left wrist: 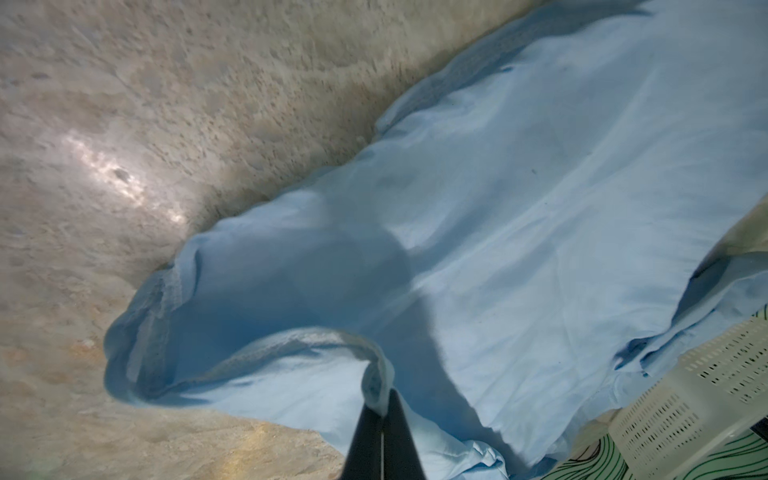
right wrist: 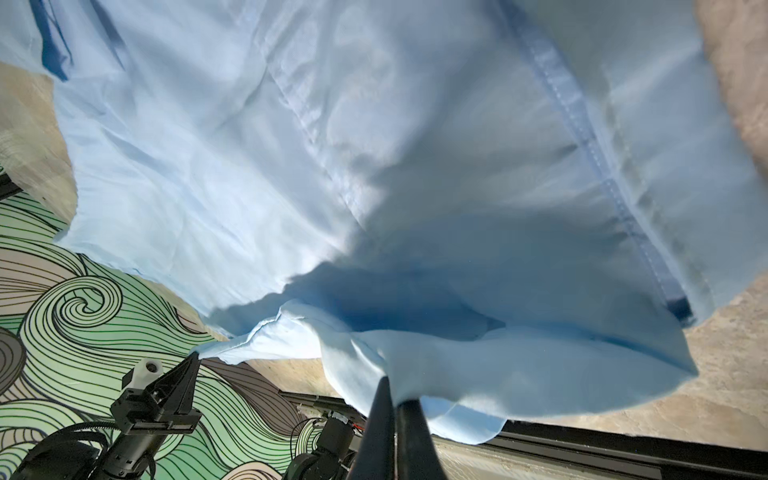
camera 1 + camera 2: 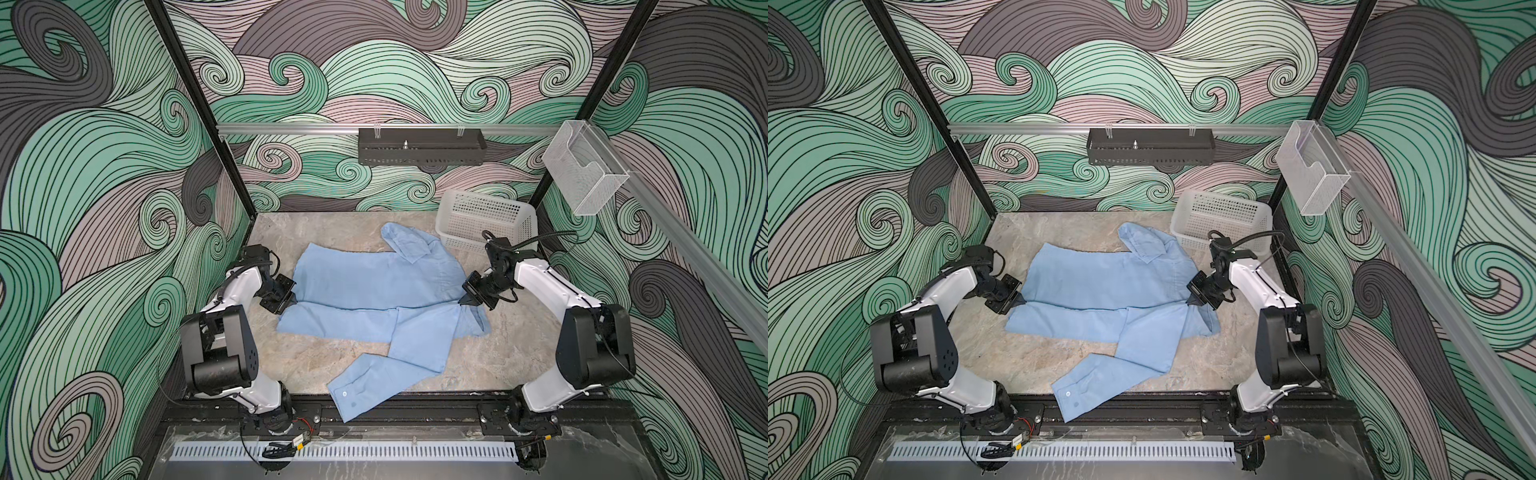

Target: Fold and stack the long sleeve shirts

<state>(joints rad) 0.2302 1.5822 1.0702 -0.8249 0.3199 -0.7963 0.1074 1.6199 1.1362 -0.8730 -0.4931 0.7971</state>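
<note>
Shirt: light blue thin-fabric button-up shirt [image 3: 374, 291], spread on marbled worktop [image 3: 316, 365] between both pincers.
Left pincer [image 3: 293, 300]: clamped on the hem edge nearest it.
Right pincer [image 3: 462, 302]: clamped on the opposite edge.
Reason: probably a paired grip, for lifting one straight fold.

Both top views are bright, evenly lit from overhead and sharp, with only soft, faint shadows on the table [image 3: 519, 340]. In the left wrist view a white glare patch sits on the table, the stone texture looks smeared, and a dark shadow lies on the shirt [image 1: 540, 187] ahead of the left gripper [image 1: 380, 409]. The right wrist view has a broad shadow across the cloth ahead of the right gripper [image 2: 392, 388], whose fingers [image 2: 376, 436] look soft and unfocused.
</note>
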